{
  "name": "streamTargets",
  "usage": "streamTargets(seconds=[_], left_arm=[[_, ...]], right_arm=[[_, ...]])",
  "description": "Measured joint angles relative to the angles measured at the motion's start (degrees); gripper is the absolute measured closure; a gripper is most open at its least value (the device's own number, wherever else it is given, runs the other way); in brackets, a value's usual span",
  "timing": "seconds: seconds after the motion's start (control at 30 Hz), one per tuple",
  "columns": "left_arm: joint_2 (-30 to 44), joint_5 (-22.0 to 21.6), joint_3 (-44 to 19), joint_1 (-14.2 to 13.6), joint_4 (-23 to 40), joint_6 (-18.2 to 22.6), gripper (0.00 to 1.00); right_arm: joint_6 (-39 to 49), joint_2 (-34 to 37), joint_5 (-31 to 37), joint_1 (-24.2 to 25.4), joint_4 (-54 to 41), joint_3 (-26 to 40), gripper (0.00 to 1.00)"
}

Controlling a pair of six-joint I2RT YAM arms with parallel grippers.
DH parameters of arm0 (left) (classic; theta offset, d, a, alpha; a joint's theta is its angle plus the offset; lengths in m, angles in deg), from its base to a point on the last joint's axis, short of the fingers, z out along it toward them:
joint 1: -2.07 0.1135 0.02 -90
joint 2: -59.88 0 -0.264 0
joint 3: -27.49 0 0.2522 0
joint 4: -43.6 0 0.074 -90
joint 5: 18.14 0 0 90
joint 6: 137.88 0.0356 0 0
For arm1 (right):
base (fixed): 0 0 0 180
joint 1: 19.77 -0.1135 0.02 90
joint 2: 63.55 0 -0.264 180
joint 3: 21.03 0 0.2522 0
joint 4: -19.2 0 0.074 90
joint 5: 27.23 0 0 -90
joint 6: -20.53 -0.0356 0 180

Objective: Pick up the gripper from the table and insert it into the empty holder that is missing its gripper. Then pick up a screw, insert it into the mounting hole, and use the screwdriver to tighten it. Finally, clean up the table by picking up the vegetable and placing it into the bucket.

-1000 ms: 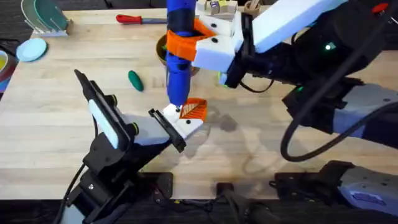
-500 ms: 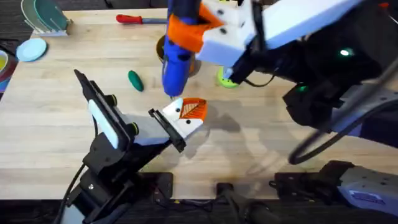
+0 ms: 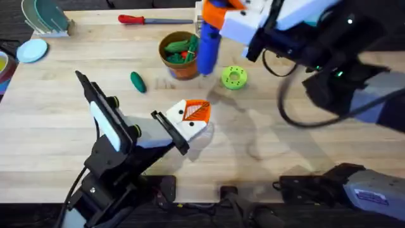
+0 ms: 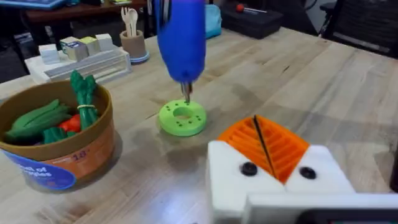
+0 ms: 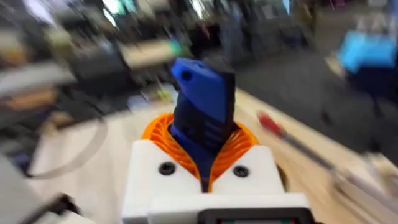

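Farthest left, lying loose on the bare wood: the vegetable point(image 3: 137, 82), dark green, smooth, oval, well apart from the bucket point(image 3: 183, 69); clean-up judged not yet done. Next, the bucket itself, orange-brown, already stocked with green and red toy produce, near enough for a short carry.

Toward the middle, parked low over the table: the left gripper point(image 3: 196, 113), ribbed pads pressed together with nothing between. Seated there in the white holder point(image 3: 180, 123): the orange gripper piece point(image 3: 197, 112), off the table, two dark screw heads showing on the mounts in the left wrist view.

Right of that, hanging upright, bit down, above the green disc point(image 3: 234, 78): the screwdriver point(image 3: 207, 50), chunky and bright blue. Clamped round its body: the right gripper point(image 3: 218, 16), probably carrying it off.
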Motion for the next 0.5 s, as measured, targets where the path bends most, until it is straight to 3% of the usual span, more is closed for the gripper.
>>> streamTargets(seconds=[0.1,0.2,0.33,0.5], left_arm=[[0.0,0.0,0.0,0.0,0.0,0.0,0.988],[0.0,0.0,0.0,0.0,0.0,0.0,0.988],[0.0,0.0,0.0,0.0,0.0,0.0,0.988],[0.0,0.0,0.0,0.0,0.0,0.0,0.988]], right_arm=[[10.5,0.0,3.8,4.0,-19.4,2.8,0.972],[20.2,0.0,9.9,7.7,-32.1,4.9,0.972],[32.0,0.0,19.6,10.8,-37.7,6.0,0.972],[48.5,0.2,34.0,11.2,-41.6,6.3,0.972]])
